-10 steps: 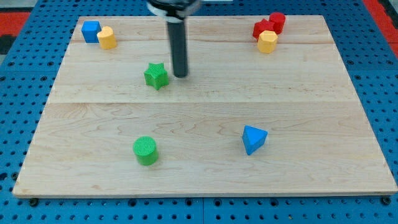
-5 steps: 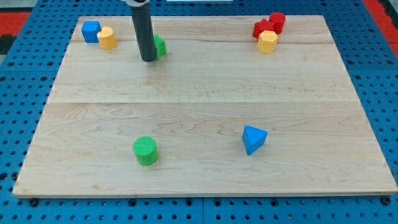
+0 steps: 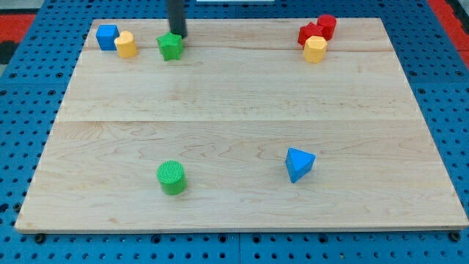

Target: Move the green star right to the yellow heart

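Camera view: my tip (image 3: 178, 35), bare, touches green star (image 3: 170, 46) top-right; overshoot risks knocking yellow heart (image 3: 126, 45).

No readable text, labels or numbers anywhere.

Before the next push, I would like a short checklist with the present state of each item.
1. Green star in view: ok.
2. Yellow heart in view, beside the blue cube: ok.
3. Star touching the heart: not ok, a gap remains.
4. My tip at the star's upper right: ok.
5. Tip touching the star: cannot tell.
6. Path between star and heart free of blocks: ok.
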Robot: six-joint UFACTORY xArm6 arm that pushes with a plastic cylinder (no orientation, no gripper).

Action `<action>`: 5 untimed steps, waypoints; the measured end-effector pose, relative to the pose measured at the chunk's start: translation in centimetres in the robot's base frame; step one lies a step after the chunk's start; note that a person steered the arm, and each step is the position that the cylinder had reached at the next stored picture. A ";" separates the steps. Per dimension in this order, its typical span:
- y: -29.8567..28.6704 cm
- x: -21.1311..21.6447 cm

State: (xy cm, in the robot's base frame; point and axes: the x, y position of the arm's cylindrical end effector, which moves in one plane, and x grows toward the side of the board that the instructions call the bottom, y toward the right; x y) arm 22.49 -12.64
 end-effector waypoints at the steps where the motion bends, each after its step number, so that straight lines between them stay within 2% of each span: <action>1: 3.5 0.8; 2: 6.3 3.9; 3: 2.9 7.1; 4: -2.8 6.8; 5: -3.0 8.1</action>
